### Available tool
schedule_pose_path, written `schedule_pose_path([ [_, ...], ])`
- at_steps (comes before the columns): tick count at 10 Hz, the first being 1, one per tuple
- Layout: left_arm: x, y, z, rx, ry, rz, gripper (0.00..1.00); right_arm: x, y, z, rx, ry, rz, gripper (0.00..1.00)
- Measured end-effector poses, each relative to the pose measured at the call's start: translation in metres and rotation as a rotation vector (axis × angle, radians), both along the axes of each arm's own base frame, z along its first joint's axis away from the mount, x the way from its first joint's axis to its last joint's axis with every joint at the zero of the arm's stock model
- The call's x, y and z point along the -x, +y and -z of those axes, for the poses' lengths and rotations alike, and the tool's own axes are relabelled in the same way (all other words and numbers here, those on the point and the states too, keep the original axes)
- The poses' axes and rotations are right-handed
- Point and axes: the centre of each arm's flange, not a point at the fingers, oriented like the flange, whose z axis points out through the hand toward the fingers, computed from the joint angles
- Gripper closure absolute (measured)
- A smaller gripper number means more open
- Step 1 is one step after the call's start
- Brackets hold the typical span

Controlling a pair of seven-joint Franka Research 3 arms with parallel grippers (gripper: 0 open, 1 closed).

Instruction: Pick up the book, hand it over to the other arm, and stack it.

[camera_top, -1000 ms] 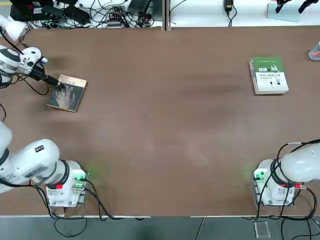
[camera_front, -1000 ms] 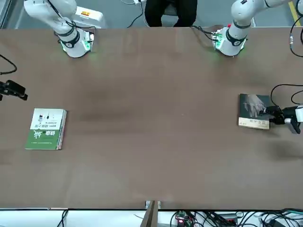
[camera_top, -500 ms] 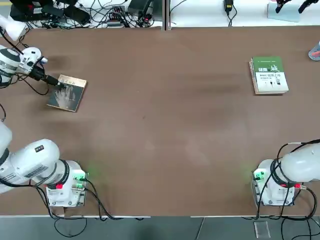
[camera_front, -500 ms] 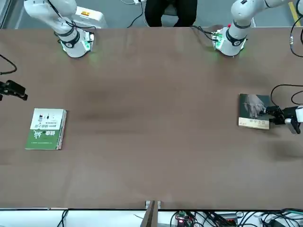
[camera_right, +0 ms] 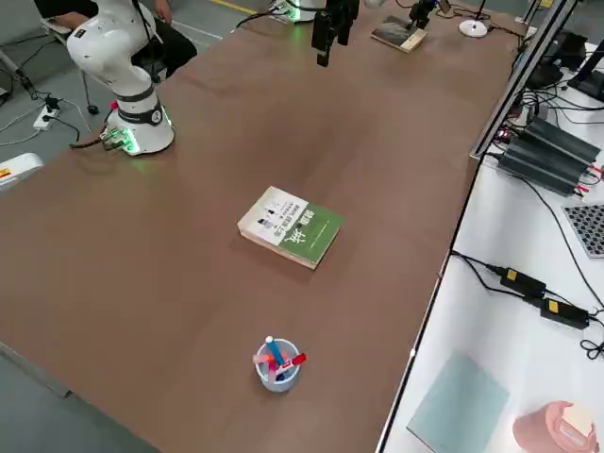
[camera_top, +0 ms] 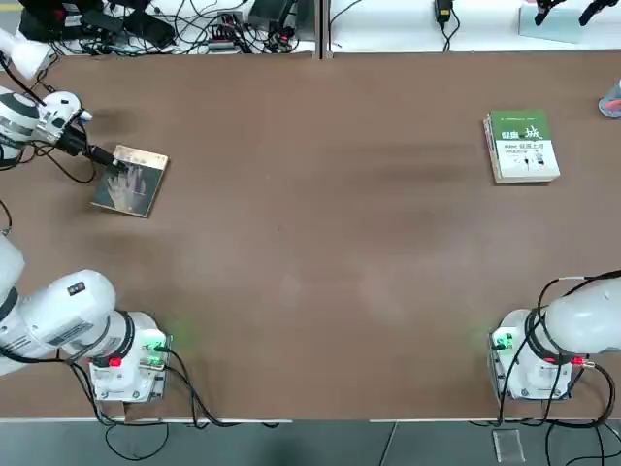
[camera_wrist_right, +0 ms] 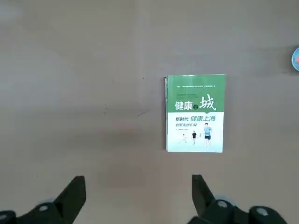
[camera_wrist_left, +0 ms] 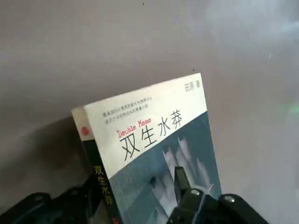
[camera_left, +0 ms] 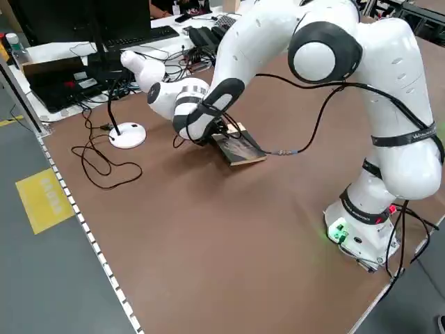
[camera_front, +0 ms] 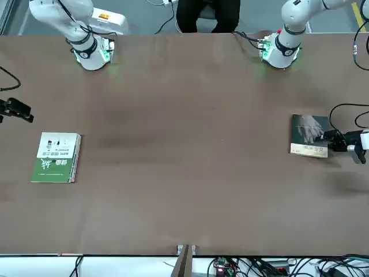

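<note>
The book (camera_top: 131, 181) lies flat near the table's left edge, with a dark grey-green cover, a pale hand image and a tan strip. My left gripper (camera_top: 105, 159) reaches it low from the outer side. In the left wrist view the book (camera_wrist_left: 154, 135) fills the lower middle of the frame. One finger (camera_wrist_left: 183, 184) lies over its cover and the other (camera_wrist_left: 88, 198) beside the spine, so the jaws are open and straddle that edge. My right gripper (camera_wrist_right: 136, 196) hovers open and empty high over the table's right side, in line with the green-and-white book.
A thicker green-and-white book (camera_top: 522, 146) lies at the far right. A cup of pens (camera_right: 276, 363) stands near the right edge. A lamp base (camera_left: 128, 134) and cables (camera_top: 194, 29) sit beyond the book. A person (camera_front: 207, 14) sits behind the arm bases.
The left gripper's jaws have drawn closer together around the book's edge. The book and the right arm have not moved.
</note>
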Motion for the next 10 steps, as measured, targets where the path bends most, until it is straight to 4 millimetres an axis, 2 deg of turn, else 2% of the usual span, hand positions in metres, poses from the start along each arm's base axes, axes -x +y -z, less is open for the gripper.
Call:
schedule_pose_path([
  [1, -0.0006, 0.0003, 0.0002, 0.001, -0.001, -0.001, 0.50, 0.0000, -0.0001, 0.0000, 0.000, 0.000, 0.000, 0.00],
  [2, -0.0008, 0.0005, 0.0005, 0.001, -0.001, -0.001, 0.65, -0.0001, -0.0004, 0.0000, 0.002, -0.001, 0.001, 0.00],
  [3, -0.0008, 0.0004, 0.0007, 0.002, 0.000, -0.001, 0.65, -0.0001, -0.0010, -0.0001, 0.005, -0.001, 0.001, 0.00],
  [4, -0.0004, 0.0002, 0.0006, 0.006, 0.003, 0.001, 0.71, -0.0002, -0.0015, -0.0001, 0.008, -0.001, 0.002, 0.00],
  [6, 0.0006, -0.0020, -0.0020, 0.036, 0.018, 0.007, 0.89, -0.0002, -0.0022, -0.0001, 0.011, -0.001, 0.002, 0.00],
  [7, 0.0005, -0.0023, -0.0033, 0.044, 0.022, 0.010, 0.94, -0.0002, -0.0026, -0.0001, 0.016, -0.002, 0.002, 0.00],
  [10, 0.0010, -0.0022, -0.0034, 0.047, 0.025, 0.011, 0.94, -0.0002, -0.0027, -0.0001, 0.038, -0.003, -0.002, 0.00],
])
